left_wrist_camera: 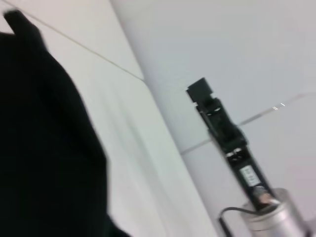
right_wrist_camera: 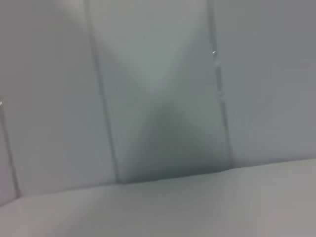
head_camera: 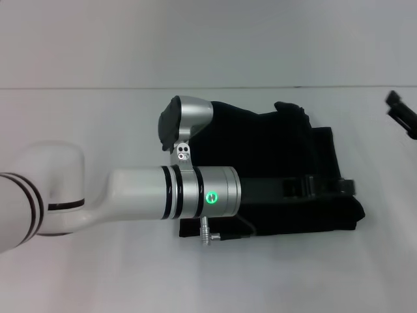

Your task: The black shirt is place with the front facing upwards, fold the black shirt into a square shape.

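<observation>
Black cloth fills the middle of the head view: the black shirt (head_camera: 287,169) lies bunched on the white table (head_camera: 98,280), its lower left part hidden behind the left arm (head_camera: 163,192). The left gripper (head_camera: 326,186) reaches over the shirt, dark on dark, so I cannot tell its jaws' state. The right gripper (head_camera: 404,114) is cut off at the right edge.

Left wrist view: the shirt (left_wrist_camera: 44,138) fills the left side; the right gripper (left_wrist_camera: 197,91) stands farther off, its open fingers seen edge-on.

Right wrist view: only pale blurred surfaces.
</observation>
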{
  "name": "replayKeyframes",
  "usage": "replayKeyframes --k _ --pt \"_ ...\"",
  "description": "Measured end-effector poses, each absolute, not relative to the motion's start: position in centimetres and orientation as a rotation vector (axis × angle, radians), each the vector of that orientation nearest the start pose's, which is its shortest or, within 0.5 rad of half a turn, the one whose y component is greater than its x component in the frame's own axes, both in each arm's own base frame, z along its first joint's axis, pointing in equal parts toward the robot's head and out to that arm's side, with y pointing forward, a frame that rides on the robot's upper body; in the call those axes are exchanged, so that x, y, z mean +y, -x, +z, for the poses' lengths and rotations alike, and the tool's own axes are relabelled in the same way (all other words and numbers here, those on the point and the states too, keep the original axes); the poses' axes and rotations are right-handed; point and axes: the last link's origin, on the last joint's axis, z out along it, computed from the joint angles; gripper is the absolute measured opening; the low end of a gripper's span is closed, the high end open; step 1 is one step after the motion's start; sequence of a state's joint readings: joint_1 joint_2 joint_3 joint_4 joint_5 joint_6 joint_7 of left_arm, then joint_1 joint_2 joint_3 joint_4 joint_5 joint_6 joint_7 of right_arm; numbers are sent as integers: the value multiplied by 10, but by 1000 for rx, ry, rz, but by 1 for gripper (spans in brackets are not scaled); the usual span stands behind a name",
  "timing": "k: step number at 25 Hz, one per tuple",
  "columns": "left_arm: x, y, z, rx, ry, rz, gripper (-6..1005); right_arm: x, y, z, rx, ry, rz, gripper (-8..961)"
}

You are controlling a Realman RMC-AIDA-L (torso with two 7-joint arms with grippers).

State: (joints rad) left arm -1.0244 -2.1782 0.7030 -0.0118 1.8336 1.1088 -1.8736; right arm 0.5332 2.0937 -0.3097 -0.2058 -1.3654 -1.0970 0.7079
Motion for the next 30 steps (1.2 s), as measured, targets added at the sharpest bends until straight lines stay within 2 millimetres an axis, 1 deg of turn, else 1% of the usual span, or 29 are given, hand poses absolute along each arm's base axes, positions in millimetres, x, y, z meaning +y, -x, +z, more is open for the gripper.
replayKeyframes --k 4,7,9,10,11,13,14,15,17,18,19,21,22,23,24,27,30 --pt "349 123 -144 -1682 2692 -921 498 346 -345 19 744 1666 825 943" --pt "341 120 -133 -1595 2790 -1019 563 338 -351 19 788 1656 848 936" --pt "337 124 -123 -1512 2840 -1071 607 337 -353 19 855 1671 870 932" --pt "335 130 -115 -1452 2866 -1093 658 338 -353 19 894 1701 881 929" --pt "335 130 -115 -1452 2866 -1093 709 339 -352 20 932 1737 892 927" --pt "329 146 -100 -1314 2915 -1103 810 344 -347 25 995 1830 901 923" --pt "325 161 -88 -1199 2927 -1090 810 347 -342 29 1018 1886 902 921" --pt "321 173 -79 -1115 2917 -1087 810 352 -337 34 1051 1937 901 918" --pt "317 187 -71 -1010 2896 -1081 809 362 -323 46 1092 2046 869 914" --pt "314 199 -64 -931 2866 -1069 809 369 -315 54 1125 2101 837 912" --pt "312 206 -60 -880 2849 -1058 809 377 -306 61 1158 2146 802 910" --pt "310 220 -53 -804 2820 -1029 809 390 -290 73 1239 2210 726 905" --pt "310 220 -53 -804 2820 -1029 810 398 -281 78 1275 2236 681 903" --pt "309 230 -47 -752 2805 -996 810 404 -271 81 1323 2255 638 901" --pt "309 234 -45 -748 2797 -980 808 410 -263 84 1346 2269 592 898" --pt "309 241 -44 -754 2774 -951 800 425 -233 78 1391 2322 369 892" --pt "308 245 -44 -757 2766 -939 798 434 -208 62 1374 2367 158 885"
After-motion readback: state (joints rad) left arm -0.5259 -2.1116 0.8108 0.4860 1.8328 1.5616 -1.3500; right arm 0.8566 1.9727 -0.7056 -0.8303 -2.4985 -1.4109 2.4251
